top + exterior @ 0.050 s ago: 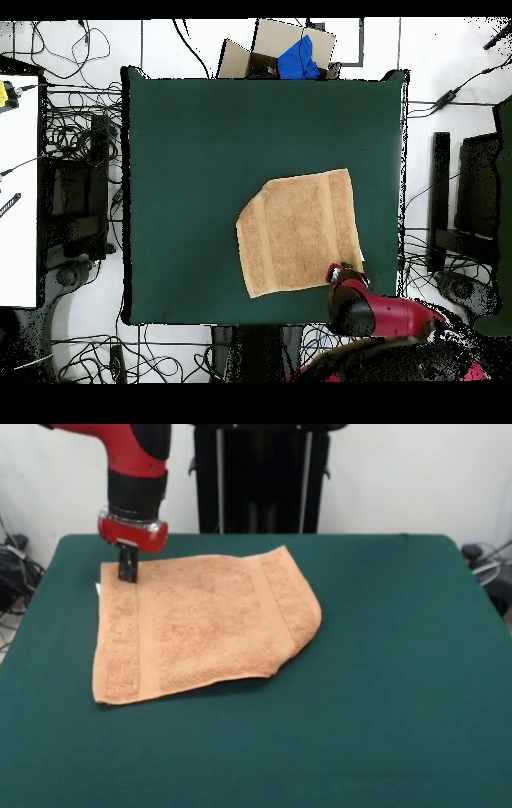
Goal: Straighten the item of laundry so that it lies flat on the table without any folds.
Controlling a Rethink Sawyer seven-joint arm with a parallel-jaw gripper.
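- The gripper (pixel 127 570) sits in the upper left of the front view, its dark tips pressed down at the far left corner of the towel (pixel 200 624). The tips look drawn close together, but I cannot tell whether they are pinching cloth or merely resting on it.
- Judging by that placing, a corner is the natural hold for pulling the cloth taut, so the arm (pixel 132 464) has brought the gripper to it.
- In the overhead view the gripper (pixel 337 272) shows at the towel's (pixel 298 232) lower right corner, mostly hidden by the red wrist.
- The towel lies left of centre in the front view, largely spread, with border bands running along its left and right sides.
- Its right end is not flat: the edge curls under in a rounded fold, which the overhead view shows as a clipped corner at the towel's upper left.
- That fold seems to be what remains to be undone.
- The table (pixel 400 688) stretches wide and green around it, leaving room to spread the cloth.
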